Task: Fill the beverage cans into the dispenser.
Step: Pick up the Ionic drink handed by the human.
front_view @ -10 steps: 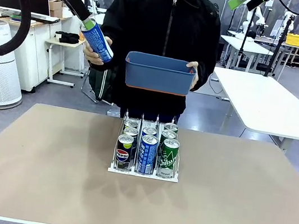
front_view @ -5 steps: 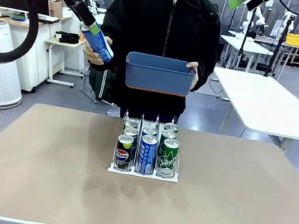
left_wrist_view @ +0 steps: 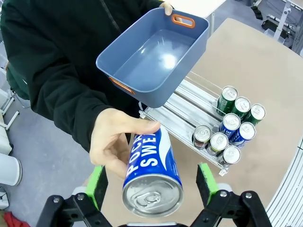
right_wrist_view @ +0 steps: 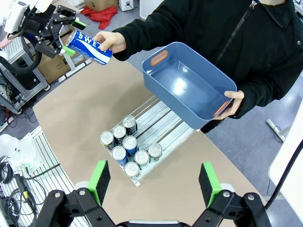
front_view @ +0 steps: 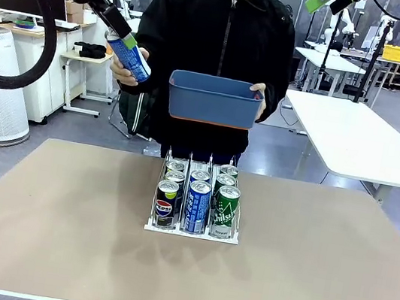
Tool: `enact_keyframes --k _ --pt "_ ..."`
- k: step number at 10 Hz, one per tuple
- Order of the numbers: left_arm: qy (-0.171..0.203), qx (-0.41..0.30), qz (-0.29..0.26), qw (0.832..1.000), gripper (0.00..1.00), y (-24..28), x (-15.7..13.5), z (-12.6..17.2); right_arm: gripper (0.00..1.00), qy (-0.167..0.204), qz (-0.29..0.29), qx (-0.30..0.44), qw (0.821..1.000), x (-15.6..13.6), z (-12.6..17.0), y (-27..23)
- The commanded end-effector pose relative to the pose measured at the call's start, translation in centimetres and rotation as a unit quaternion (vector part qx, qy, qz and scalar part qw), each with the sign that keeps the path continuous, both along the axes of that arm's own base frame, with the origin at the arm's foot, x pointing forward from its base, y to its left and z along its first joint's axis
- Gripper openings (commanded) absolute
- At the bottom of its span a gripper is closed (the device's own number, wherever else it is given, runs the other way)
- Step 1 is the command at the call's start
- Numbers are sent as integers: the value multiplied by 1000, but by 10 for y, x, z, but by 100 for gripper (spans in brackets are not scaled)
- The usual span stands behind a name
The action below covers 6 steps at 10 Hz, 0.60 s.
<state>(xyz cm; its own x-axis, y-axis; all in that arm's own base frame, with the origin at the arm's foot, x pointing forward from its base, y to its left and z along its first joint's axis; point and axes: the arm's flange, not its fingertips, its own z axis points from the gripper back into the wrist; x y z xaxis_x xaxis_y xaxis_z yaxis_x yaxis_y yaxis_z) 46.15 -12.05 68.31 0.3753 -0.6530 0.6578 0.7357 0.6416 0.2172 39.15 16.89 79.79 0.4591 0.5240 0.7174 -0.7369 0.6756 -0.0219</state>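
**Handover of a blue can to the left arm: jaws open around it, not closed**

Step in hand: pickup from the person. The person's hand [left_wrist_view: 116, 146] holds out a slim blue-and-white aluminium drink can with a silver top [left_wrist_view: 152, 176], tilted, well above the far-left side of the table. The left gripper [left_wrist_view: 154, 182] sits with its 2 green pads either side of the can's top end; gaps show on both sides, so the jaws are open and the can rests on the hand alone.

The right gripper [right_wrist_view: 156, 182] is raised high over the table, jaws wide, empty.

The person's other hand [right_wrist_view: 232, 101] holds an empty blue plastic tub with orange handle slots [right_wrist_view: 189, 82].

The small white wire-divided rack with 3 lanes [front_view: 192, 229] stands mid-table on the brown tabletop [front_view: 57, 234]. The left wrist view shows 8 cans [left_wrist_view: 230, 128] bunched at the front lip: 3 dark, 2 blue, 3 green. Bare lane shows behind them.

Judgement: filling is well along; this may be among the last cans. Next move calls for closing squarely on the can body before the hand lets go, then carrying it to the rear of a lane with space and setting it upright.
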Motion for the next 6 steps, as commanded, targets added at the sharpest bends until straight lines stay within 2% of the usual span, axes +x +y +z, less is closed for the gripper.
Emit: enact_keyframes --k 1,6 --pt "-6 -9 -19 1000 100 8 9 -6 100 0 0 0 1000 -1 0 -1" --pt "6 -17 -19 1000 100 9 17 -17 100 0 0 0 1000 -1 0 -1"
